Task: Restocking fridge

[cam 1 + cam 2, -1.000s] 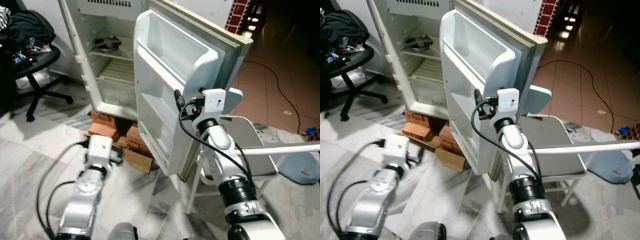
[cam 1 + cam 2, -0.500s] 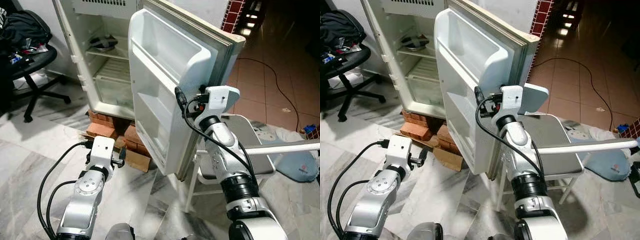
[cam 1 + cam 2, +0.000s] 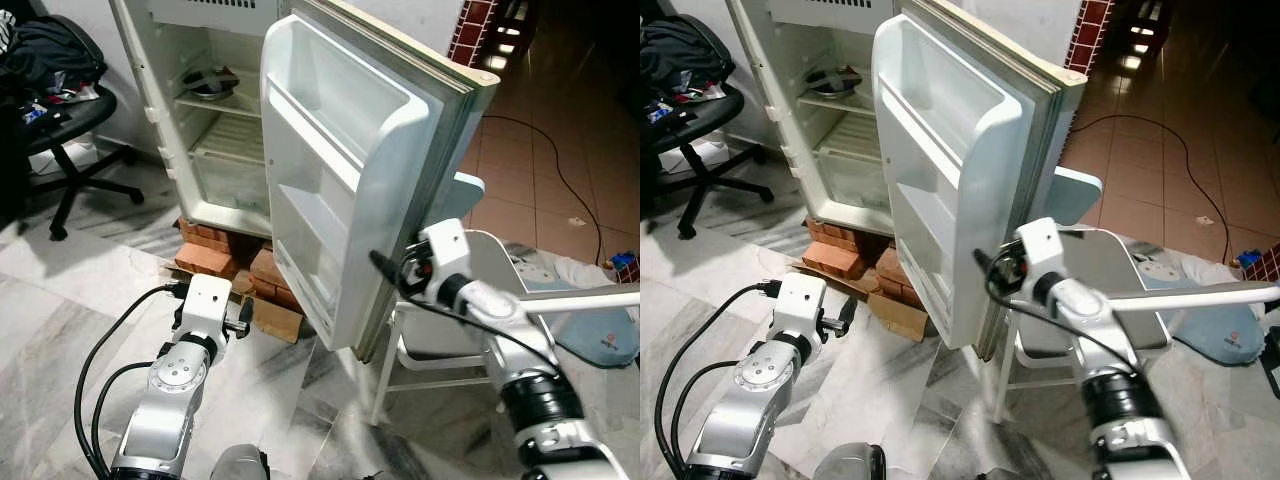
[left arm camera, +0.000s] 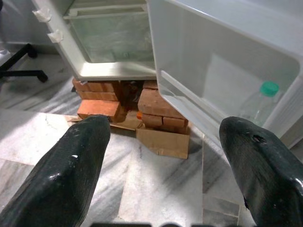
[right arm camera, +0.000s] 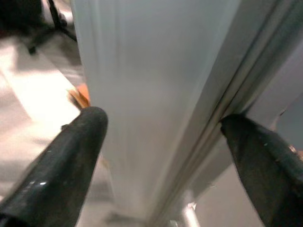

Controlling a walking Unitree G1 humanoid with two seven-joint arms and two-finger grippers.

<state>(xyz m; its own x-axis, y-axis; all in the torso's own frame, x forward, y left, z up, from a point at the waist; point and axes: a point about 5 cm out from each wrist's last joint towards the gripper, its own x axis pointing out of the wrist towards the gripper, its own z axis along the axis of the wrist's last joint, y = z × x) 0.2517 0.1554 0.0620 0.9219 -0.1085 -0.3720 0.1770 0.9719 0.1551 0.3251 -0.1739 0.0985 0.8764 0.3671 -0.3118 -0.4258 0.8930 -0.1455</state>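
The white fridge (image 3: 215,130) stands on bricks with its door (image 3: 350,150) swung wide toward me. Its door shelves look bare, except that a clear bottle with a green cap (image 4: 265,101) shows through the lowest shelf. My right gripper (image 5: 163,120) is open at the door's free edge, low down, with a finger on each side of the edge. The right wrist (image 3: 440,262) sits just behind that edge. My left gripper (image 4: 165,139) hangs open low over the marble floor, pointing at the fridge's base with nothing between its fingers. A metal bowl (image 3: 212,85) sits on an inner shelf.
Red bricks (image 3: 215,255) and a cardboard piece (image 3: 270,318) lie under the fridge. A white chair (image 3: 480,290) stands right behind the door. A black office chair (image 3: 60,120) piled with clothes is at the far left. A cable (image 3: 560,180) runs across the tiled floor at the right.
My right wrist has dropped lower along the door's free edge. The left arm shifted slightly a second ago and has stayed put since. The door stands about where it was.
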